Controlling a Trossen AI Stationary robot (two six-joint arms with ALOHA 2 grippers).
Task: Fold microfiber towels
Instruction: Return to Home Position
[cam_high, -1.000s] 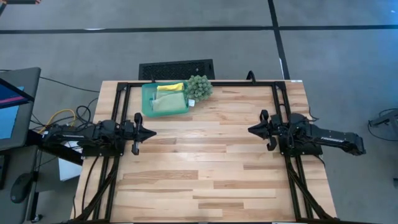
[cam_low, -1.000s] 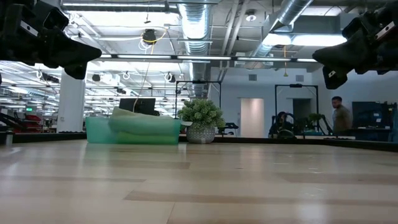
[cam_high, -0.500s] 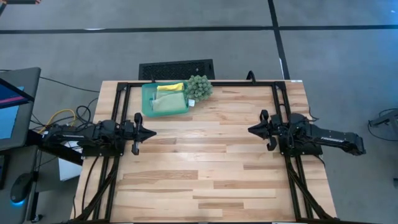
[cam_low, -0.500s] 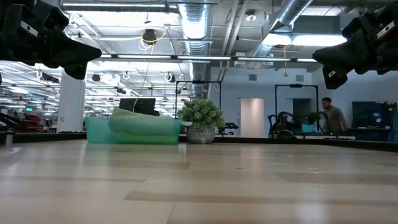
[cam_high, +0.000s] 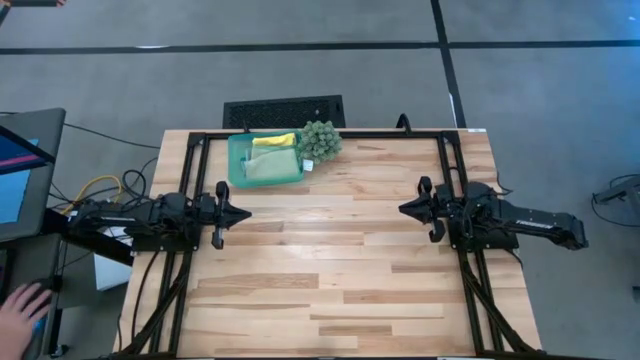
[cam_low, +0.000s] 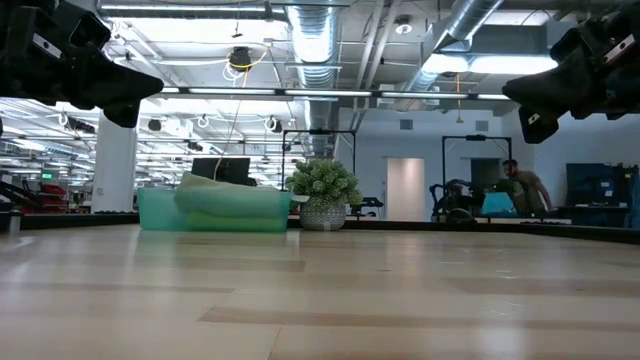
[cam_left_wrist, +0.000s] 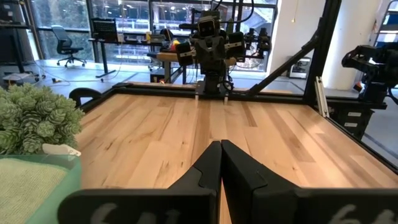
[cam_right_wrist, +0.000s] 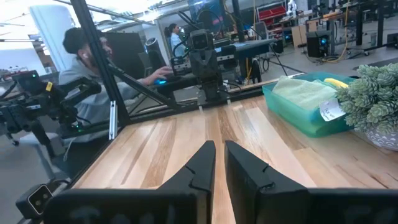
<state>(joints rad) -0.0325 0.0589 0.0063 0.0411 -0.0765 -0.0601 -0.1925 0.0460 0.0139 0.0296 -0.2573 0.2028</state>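
Wooden table (cam_high: 330, 270), bare across its working middle; folding judged finished, step in hand the parking of both arms, next move needing only that they settle with nothing carried. Left gripper (cam_high: 247, 213) at the table's left edge, fingers pressed together, empty. Right gripper (cam_high: 402, 208) at the right edge facing it, fingers drawn almost together with a thin slit between, empty. Teal tray (cam_high: 236, 160) at the far edge, left of centre, holding the microfiber towels (cam_high: 270, 166): pale sage on top, yellow edge showing behind; blue and lime hidden beneath, count not confirmable. Spiky plant (cam_high: 320, 140) just beside the tray. A person's hand (cam_high: 20, 305), cut off at the frame edge, off the table
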